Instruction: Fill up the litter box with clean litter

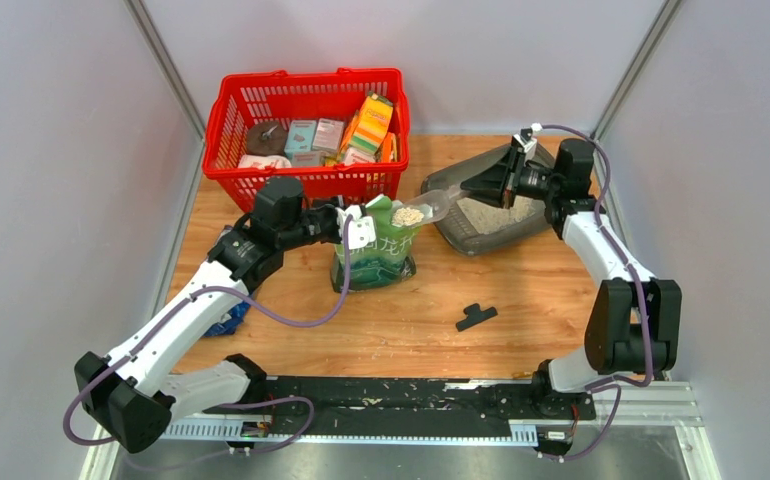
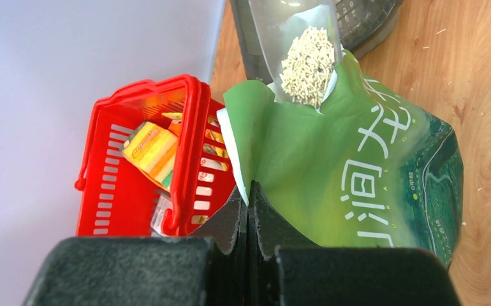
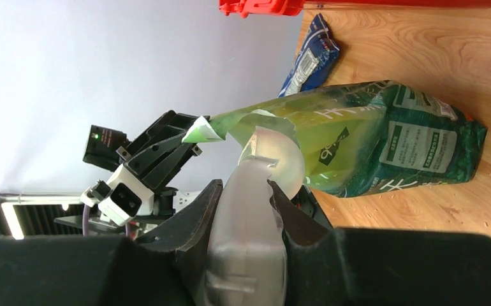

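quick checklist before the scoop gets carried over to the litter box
1. left gripper jaws shut on green pouch rim, holding it open: ok
2. right gripper jaws shut on scoop handle: ok
3. scoop loaded with clean litter: ok
4. scoop clear of the pouch mouth: not yet
5. litter box beside the pouch, nothing between: ok
6. room left in litter box: ok

The top camera looks steeply down from above the near edge over the whole table (image 1: 521, 290). Wrist cameras ride close behind the left claw (image 2: 248, 213) and right claw (image 3: 244, 191) (both apparently rolled sideways), facing out ahead of them; all share the green pouch (image 1: 374, 255).
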Controlling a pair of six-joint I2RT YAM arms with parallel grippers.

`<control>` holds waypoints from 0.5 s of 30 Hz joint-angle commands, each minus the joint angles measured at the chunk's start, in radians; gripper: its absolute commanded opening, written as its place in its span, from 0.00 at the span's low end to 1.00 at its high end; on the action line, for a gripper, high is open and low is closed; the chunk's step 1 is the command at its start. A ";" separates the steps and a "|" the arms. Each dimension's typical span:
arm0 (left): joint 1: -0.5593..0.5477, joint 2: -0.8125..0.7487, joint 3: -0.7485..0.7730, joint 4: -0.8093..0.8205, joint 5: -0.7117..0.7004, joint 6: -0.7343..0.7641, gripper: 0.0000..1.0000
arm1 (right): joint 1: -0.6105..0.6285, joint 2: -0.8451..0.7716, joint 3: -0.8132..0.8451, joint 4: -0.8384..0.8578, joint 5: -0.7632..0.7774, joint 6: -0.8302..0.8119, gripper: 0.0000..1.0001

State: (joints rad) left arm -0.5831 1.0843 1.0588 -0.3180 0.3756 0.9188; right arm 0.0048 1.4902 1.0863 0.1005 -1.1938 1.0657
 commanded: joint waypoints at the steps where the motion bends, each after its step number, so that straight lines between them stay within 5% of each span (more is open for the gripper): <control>1: 0.014 -0.081 0.052 0.238 -0.043 0.023 0.00 | -0.035 -0.010 -0.077 0.161 -0.018 0.129 0.00; 5: 0.012 -0.090 0.047 0.209 -0.040 0.029 0.00 | -0.065 -0.001 -0.091 0.297 -0.003 0.244 0.00; 15: 0.014 -0.073 0.055 0.206 -0.035 0.037 0.00 | -0.143 -0.015 -0.035 0.312 -0.020 0.275 0.00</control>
State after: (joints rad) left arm -0.5793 1.0740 1.0565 -0.3286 0.3542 0.9180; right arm -0.1043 1.4925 1.0092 0.3511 -1.1961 1.3006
